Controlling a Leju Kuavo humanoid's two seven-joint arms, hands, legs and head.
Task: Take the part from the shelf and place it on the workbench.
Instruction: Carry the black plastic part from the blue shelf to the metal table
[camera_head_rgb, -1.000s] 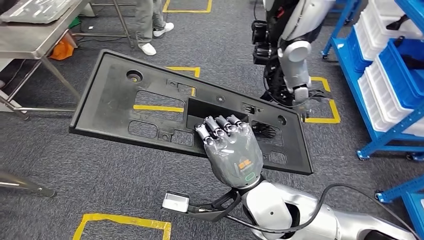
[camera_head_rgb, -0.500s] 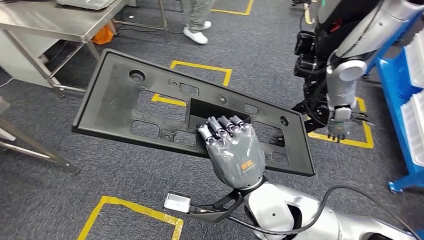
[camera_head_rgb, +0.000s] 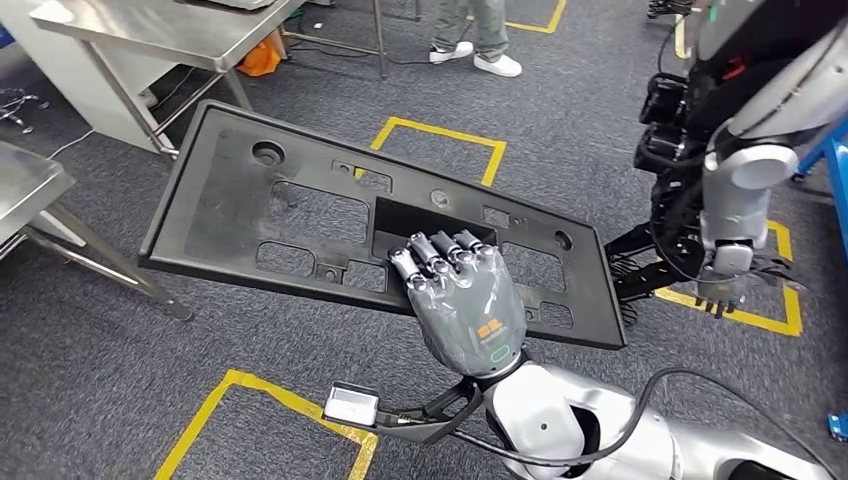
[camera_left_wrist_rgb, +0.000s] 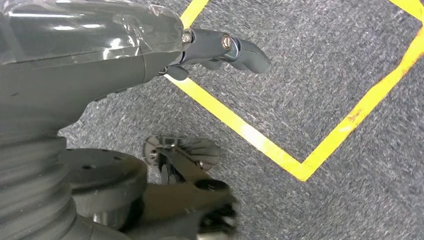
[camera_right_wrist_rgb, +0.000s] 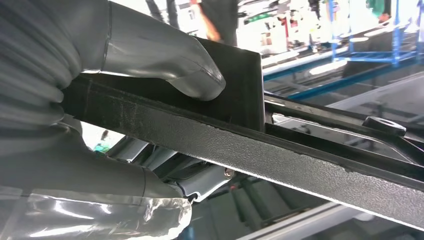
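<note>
Right hand (camera_head_rgb: 468, 305) gripping black panel (camera_head_rgb: 300, 215); left hand (camera_left_wrist_rgb: 220, 47) holding nothing, fingers apart. Steel table (camera_head_rgb: 150, 30) standing at ten o'clock, second robot (camera_head_rgb: 735, 150) at two, person's legs (camera_head_rgb: 480, 35) at twelve.

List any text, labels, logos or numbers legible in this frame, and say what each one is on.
None can be read.
Back of the right hand: a small orange mark and a green ring symbol, too small to read.
Black part: no lettering visible.
Small silver box at the right wrist: no readable label.
Yellow floor tape: plain lines, no characters.
</note>
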